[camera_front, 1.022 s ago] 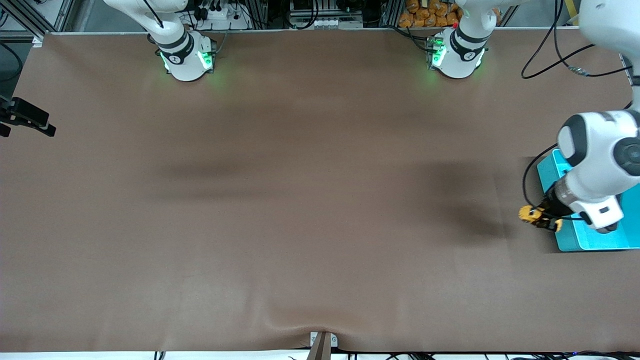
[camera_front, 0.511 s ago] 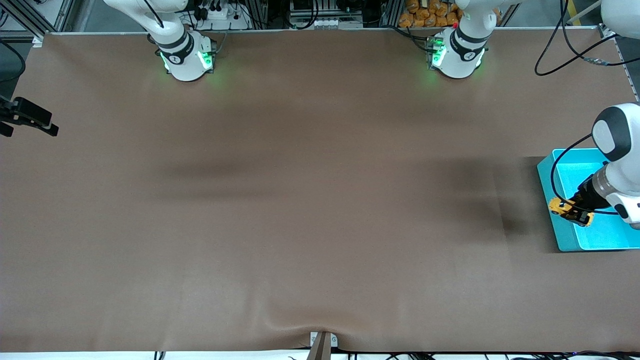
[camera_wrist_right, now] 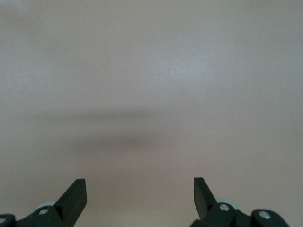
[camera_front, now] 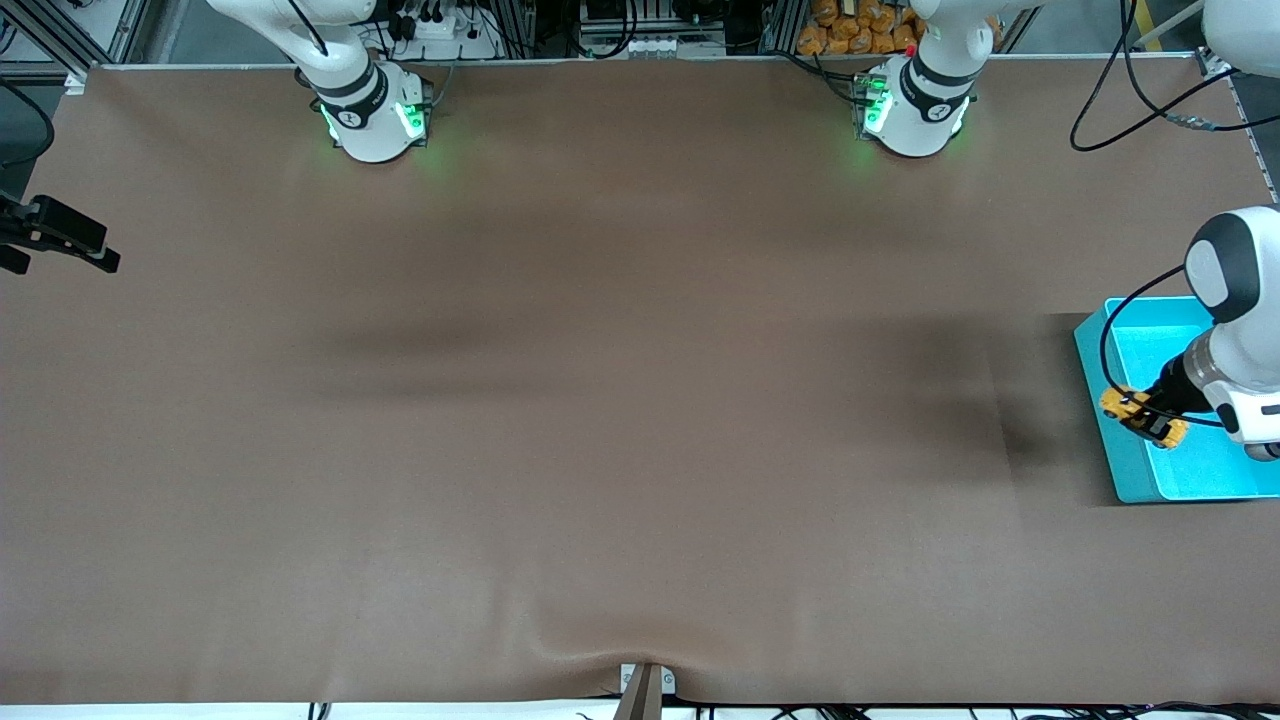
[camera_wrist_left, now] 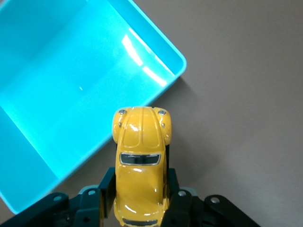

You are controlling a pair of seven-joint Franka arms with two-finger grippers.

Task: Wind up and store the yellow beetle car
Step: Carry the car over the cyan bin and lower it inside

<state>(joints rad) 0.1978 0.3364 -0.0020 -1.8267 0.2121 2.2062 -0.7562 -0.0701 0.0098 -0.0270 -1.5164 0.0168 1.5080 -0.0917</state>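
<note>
Over the turquoise bin [camera_front: 1100, 375] at the left arm's end of the table [camera_front: 600, 400], my left hand [camera_front: 1150, 415], clamped on the yellow beetle car [camera_front: 1140, 415], has carried it from beside the bin to above its rim, so release looks next, while my right hand [camera_wrist_right: 139, 194] waits open.

No readable text anywhere (no labels or numbers either).

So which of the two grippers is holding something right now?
The left gripper: it is shut on the yellow car, over the rim of the turquoise bin. The right gripper is open and empty over bare table.
</note>
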